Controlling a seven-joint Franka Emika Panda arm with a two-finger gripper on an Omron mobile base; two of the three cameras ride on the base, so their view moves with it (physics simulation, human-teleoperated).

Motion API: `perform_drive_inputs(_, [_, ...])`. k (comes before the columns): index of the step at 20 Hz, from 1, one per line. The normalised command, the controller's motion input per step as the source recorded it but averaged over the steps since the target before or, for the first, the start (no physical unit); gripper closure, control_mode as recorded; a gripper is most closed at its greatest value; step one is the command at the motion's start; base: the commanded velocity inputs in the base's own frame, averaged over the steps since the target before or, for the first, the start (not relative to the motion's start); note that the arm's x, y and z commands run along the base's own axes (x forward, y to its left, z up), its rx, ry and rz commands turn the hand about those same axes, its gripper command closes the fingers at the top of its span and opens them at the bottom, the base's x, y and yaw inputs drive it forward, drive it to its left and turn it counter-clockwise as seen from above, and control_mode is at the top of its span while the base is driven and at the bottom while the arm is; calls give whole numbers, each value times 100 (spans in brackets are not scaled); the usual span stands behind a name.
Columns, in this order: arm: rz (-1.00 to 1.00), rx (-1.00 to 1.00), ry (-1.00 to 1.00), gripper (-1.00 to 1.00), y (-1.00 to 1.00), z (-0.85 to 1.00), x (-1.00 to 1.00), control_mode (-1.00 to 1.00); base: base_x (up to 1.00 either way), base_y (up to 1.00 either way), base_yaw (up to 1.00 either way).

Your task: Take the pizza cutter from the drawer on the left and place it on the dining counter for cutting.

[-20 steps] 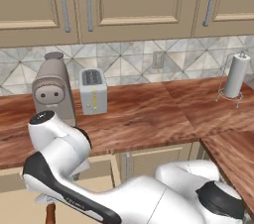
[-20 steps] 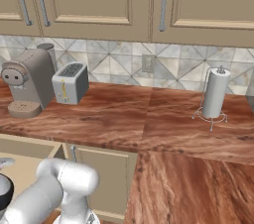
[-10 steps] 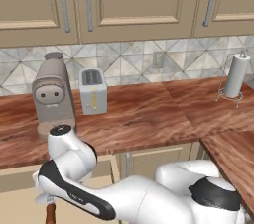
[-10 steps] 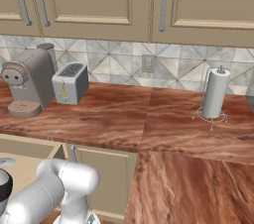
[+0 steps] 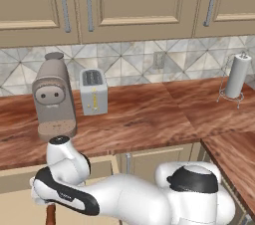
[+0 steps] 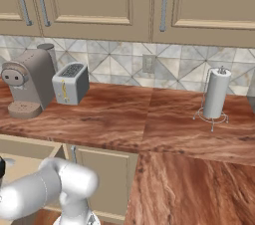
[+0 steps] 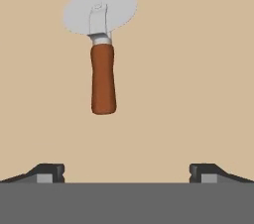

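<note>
Lying flat on the tan floor of the drawer (image 7: 198, 69), the pizza cutter (image 7: 101, 44) shows a pale round wheel and a reddish-brown handle pointing toward the end effector (image 7: 127, 171), whose fingers are spread wide, released, on either side below that handle. No writing reads anywhere.

I can read no text, label, brand, number or sign on anything before me, neither on the appliances nor on the cabinet fronts.
</note>
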Motion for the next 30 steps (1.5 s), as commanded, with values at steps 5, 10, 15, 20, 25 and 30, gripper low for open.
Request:
perform_drive_inputs(5, [-6,-12,0,-100,32,-24,11,-100,0,0,0])
perform_drive_inputs(10, [-2,-9,0,-100,15,-30,9,-100,0,0,0])
perform_drive_inputs(15, [0,-1,6,-100,3,-29,27,-100,0,0,0])
perform_drive_inputs(20, [0,0,8,-100,0,-38,11,-100,0,0,0])
perform_drive_inputs(25, [0,0,2,-100,0,-38,4,-100,0,0,0])
perform_drive_inputs(30, [0,0,1,-100,0,-22,1,-100,0,0,0])
